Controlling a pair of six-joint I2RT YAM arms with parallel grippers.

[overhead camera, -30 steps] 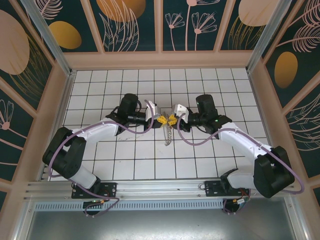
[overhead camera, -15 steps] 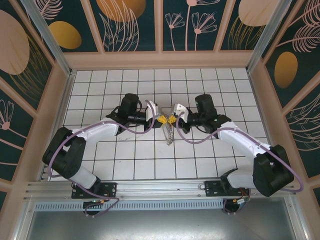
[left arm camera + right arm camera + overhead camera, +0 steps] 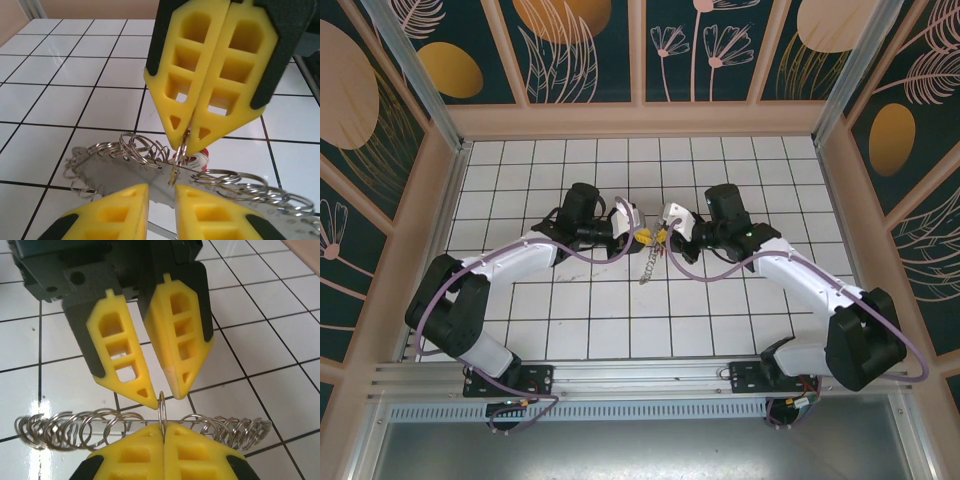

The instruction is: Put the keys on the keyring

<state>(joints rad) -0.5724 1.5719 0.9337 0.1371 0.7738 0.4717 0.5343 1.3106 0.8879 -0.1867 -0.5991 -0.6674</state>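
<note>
The keyring hangs in a short bunch below the two grippers, which meet tip to tip at mid-table. Up close the keyring is a thin grey strip strung with small metal split rings. My right gripper is shut on one upright split ring. In the left wrist view the right gripper comes in from above. My left gripper stands open, and its tips flank the top of that ring with a gap. A red key tag peeks from behind the ring; the key's metal is hidden.
The white tiled table is walled by a wooden frame on three sides. Both arms reach inward from the near rail, with purple cables looping beside them.
My left gripper has opened off the ring while the right one has shut on it. Both grippers have shifted slightly away from the bases, and the hanging bunch has swung left.
</note>
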